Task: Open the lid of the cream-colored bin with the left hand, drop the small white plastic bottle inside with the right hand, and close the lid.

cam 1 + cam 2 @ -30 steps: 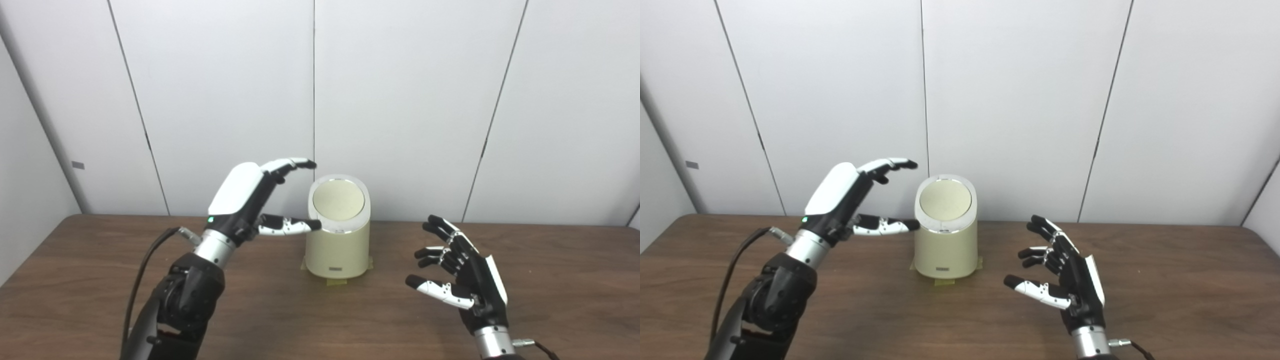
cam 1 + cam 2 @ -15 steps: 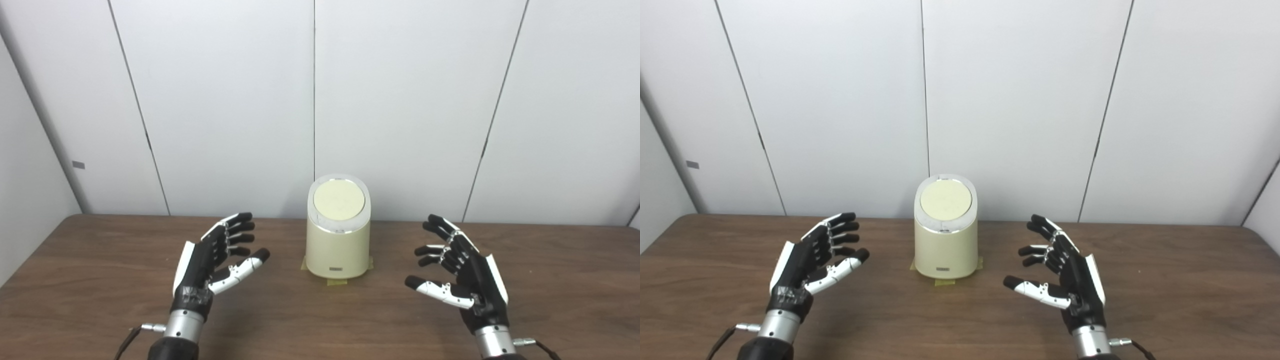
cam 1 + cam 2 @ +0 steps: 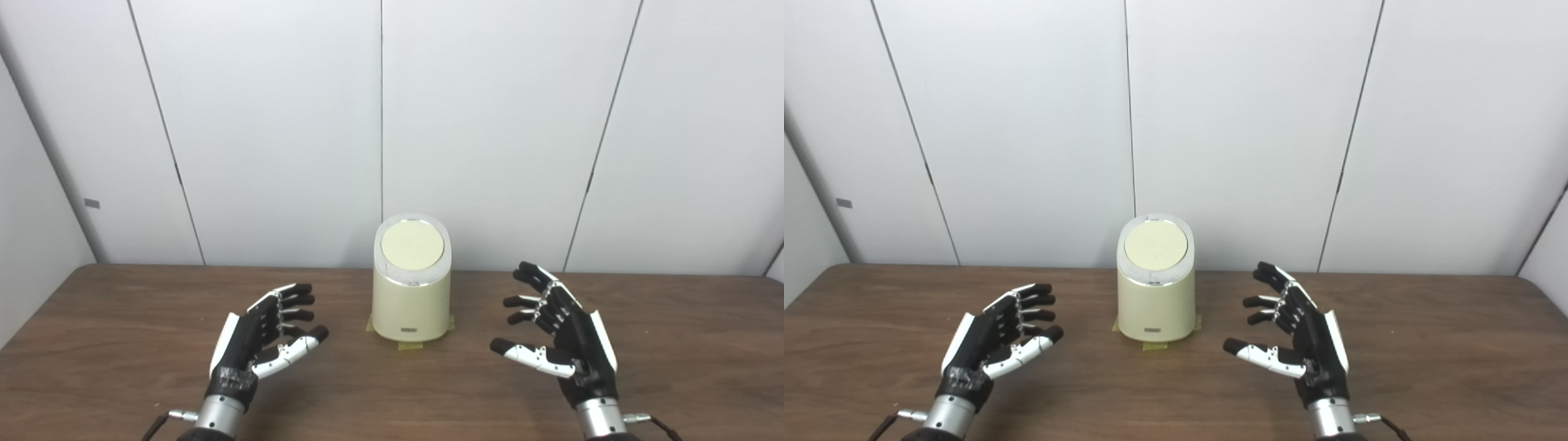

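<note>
The cream-colored bin (image 3: 410, 300) stands upright at the back middle of the table, its round lid (image 3: 412, 245) lying flat and shut inside a white rim. My left hand (image 3: 260, 337) hovers palm inward to the bin's left, open and holding nothing. My right hand (image 3: 560, 340) hovers to the bin's right, fingers spread, open and empty. Neither hand touches the bin. No small white bottle shows in either view.
The brown wooden table (image 3: 122, 343) spans the whole width. Yellow tape tabs (image 3: 409, 346) show under the bin's base. White wall panels (image 3: 490, 122) rise just behind the bin. A cable (image 3: 664, 429) trails from the right wrist.
One second ago my left hand was raised beside the bin's lid; it has dropped back low to the bin's left. The lid stays shut. The right hand barely moved; the camera shifted slightly.
</note>
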